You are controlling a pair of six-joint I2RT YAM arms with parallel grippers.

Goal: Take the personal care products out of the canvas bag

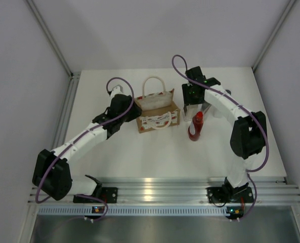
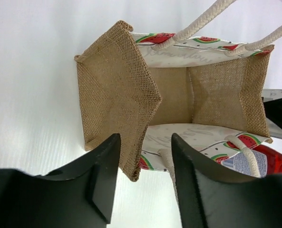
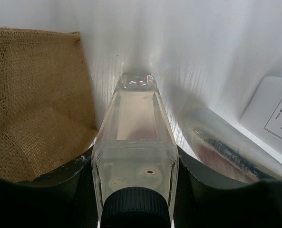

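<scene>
From above, the canvas bag stands mid-table with the left gripper at its left side and the right gripper just right of it, beside the upright red bottle; whether either gripper is closed cannot be read here. The left wrist view settles its own side: the left gripper's fingers are spread apart, straddling the bag's burlap end panel without pinching it, and the interior visible from here holds nothing. If the bag is unheld, any nudge could tip it. The right wrist view alone shows the pale translucent bottle clamped between the right gripper's jaws, its base on or near the table, bag just left and a white-grey squeeze tube right. Releasing it tilted could topple it into the red bottle.
</scene>
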